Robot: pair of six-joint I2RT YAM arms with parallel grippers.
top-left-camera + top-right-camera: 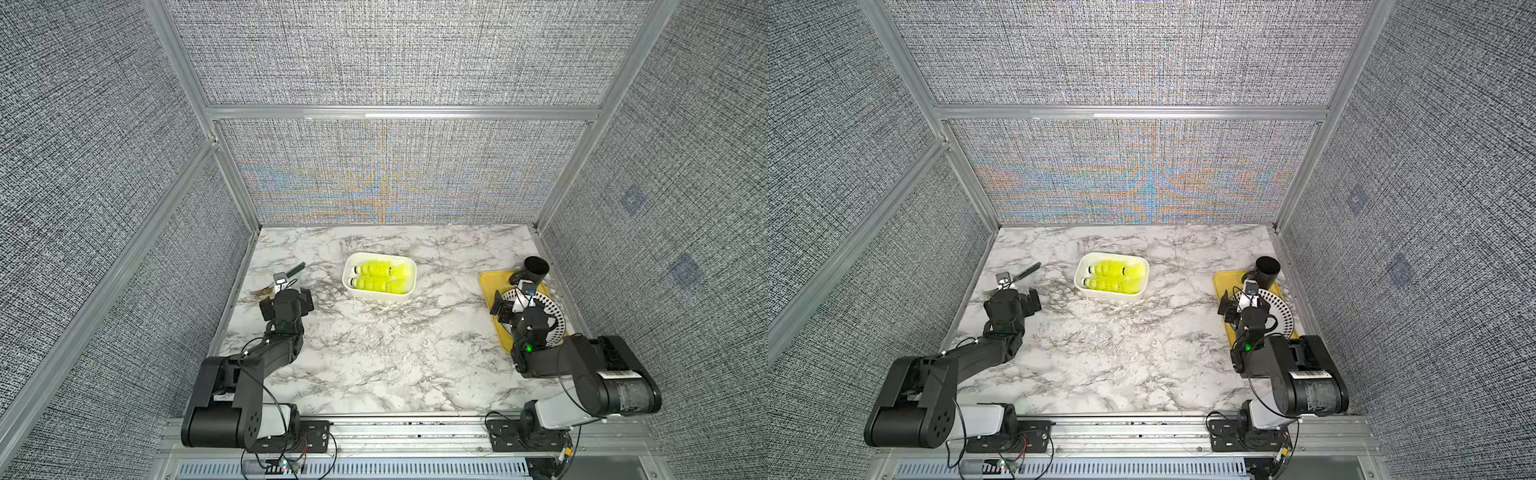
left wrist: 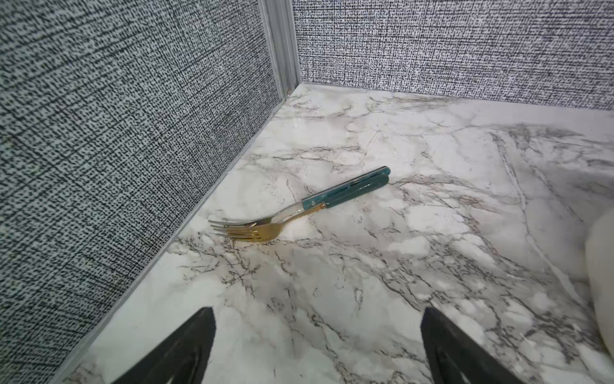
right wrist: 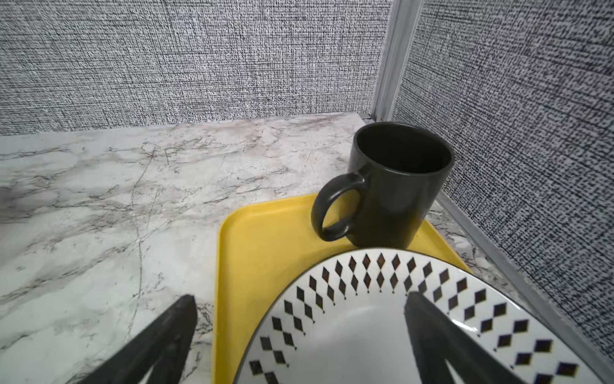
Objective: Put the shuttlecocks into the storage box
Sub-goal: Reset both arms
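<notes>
- At the far middle of the marble table, in both top views, the storage box stands alone, well apart from both arms.
- Inside it the shuttlecocks lie on their sides in two rows, nested cone into cone. Black bands and white caps show toward the box's left end and again partway along the far row. How many there are cannot be counted from here.
- No yellow-green cone shows on the bare tabletop, on the tray or between either gripper's fingers, so the task looks finished or nearly so. Whether one is hidden behind an arm cannot be ruled out.
- On the left side, the left gripper has its jaws spread wide with nothing between them. It points toward two teal-handled forks lying together near the left wall.
- On the right side, the right gripper is likewise spread and empty. It hangs over the diamond-patterned plate on the yellow tray, with the black mug just beyond.
- What is left, by my reading, is at most a check for stragglers; the forks, plate, mug and tray are not part of the job.
</notes>
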